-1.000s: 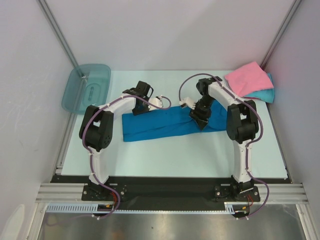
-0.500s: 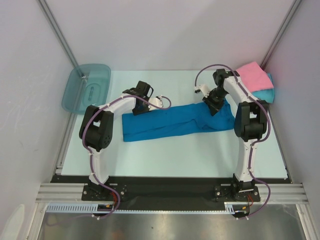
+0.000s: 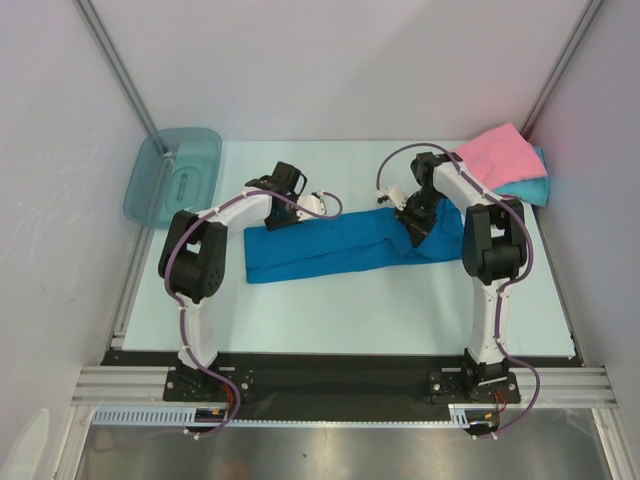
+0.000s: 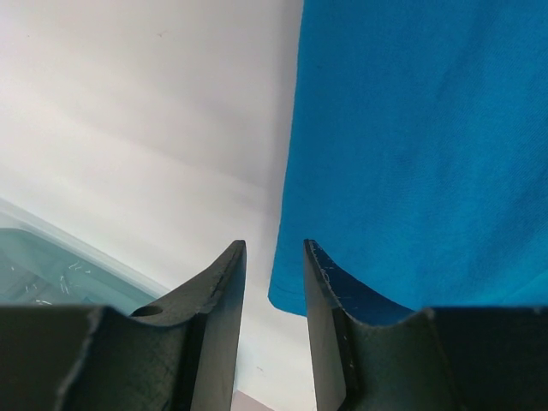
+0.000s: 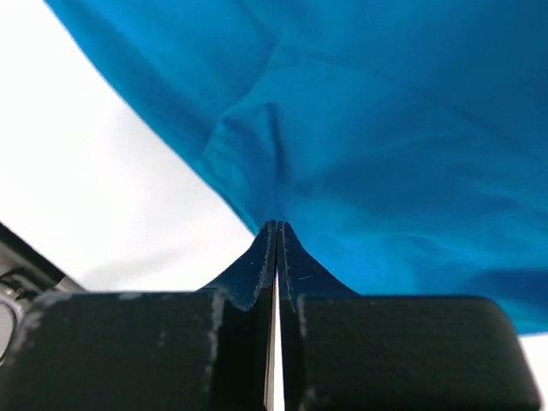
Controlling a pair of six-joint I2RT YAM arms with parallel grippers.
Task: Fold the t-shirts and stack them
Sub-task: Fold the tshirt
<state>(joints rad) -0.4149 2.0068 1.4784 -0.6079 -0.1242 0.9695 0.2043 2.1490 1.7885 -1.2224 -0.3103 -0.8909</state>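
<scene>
The deep blue t-shirt (image 3: 320, 250) lies as a long folded strip across the middle of the table. My left gripper (image 3: 270, 220) hovers open at the strip's far left corner; in the left wrist view the cloth corner (image 4: 411, 128) sits just past the fingertips (image 4: 274, 248), with bare table showing in the gap between them. My right gripper (image 3: 415, 220) is shut above the near edge of the strip's right end, and the blue cloth (image 5: 385, 111) lies loose below the closed tips (image 5: 276, 224). A folded pink t-shirt (image 3: 495, 155) rests on a turquoise one (image 3: 530, 188) at the back right corner.
A translucent teal bin (image 3: 172, 178) stands off the mat at the back left, and its rim (image 4: 34, 265) shows in the left wrist view. White walls and metal frame posts close in the table on three sides.
My right gripper closed, swung toward the back right, then came slightly back left. The left arm has not moved.
</scene>
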